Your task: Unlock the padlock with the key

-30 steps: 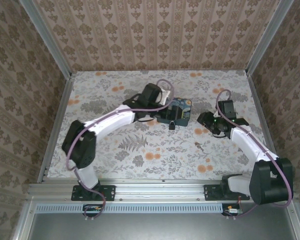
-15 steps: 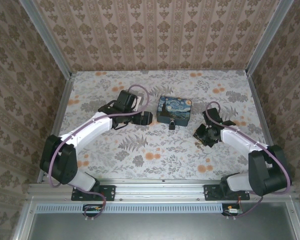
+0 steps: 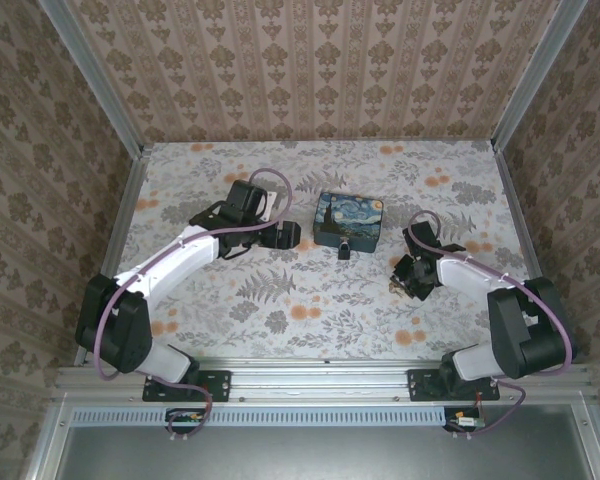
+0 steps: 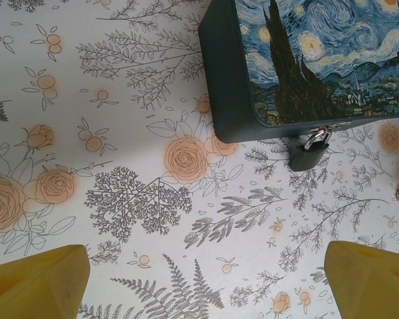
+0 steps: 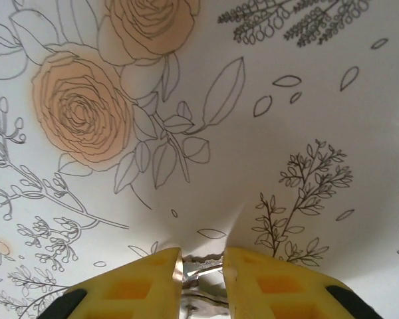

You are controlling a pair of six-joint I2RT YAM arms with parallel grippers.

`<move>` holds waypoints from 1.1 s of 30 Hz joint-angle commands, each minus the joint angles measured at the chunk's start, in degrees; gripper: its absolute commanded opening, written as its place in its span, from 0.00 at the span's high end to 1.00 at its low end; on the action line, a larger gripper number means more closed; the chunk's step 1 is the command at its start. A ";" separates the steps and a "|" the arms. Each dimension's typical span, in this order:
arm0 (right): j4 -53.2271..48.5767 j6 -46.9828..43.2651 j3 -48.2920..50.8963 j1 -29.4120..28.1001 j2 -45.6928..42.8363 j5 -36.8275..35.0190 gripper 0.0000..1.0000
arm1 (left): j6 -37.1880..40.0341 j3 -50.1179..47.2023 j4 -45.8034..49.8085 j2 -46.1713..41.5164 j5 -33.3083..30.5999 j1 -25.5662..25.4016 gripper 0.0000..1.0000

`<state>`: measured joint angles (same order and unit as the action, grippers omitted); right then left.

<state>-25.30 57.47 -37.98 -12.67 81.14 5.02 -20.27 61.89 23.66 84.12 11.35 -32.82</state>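
Observation:
The dark padlock hangs from the front hasp of a small tin box painted with a starry night; the left wrist view has the padlock under the middle of the box's near edge. My left gripper hovers left of the box, open wide, with bare cloth between its yellow fingers. My right gripper is pressed down on the tablecloth right of the box. Its fingers are closed on the silver key, whose toothed blade spans the narrow gap between them.
A floral tablecloth covers the table and wrinkles just ahead of the right fingertips. Patterned walls enclose the back and both sides. An aluminium rail runs along the near edge.
The left arm drew back to the left, away from the box. The right gripper dropped to the cloth and its jaws narrowed onto the key.

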 commanded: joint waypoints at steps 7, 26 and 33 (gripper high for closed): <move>0.43 0.66 -0.03 -0.27 0.82 0.66 0.71 | 1.38 -0.45 0.07 -1.66 0.95 0.74 0.08; -2.89 -4.49 -3.14 -2.14 2.74 2.02 0.64 | 0.43 -2.60 0.59 -4.35 0.25 0.74 0.08; -13.18 -11.87 -8.68 -2.12 -0.98 0.48 0.53 | 0.59 -2.56 1.72 -5.01 -0.24 0.74 0.08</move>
<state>-31.59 49.74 -43.88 -14.52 82.17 6.61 -20.25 59.83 24.12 80.44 11.70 -32.47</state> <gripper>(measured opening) 0.469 0.923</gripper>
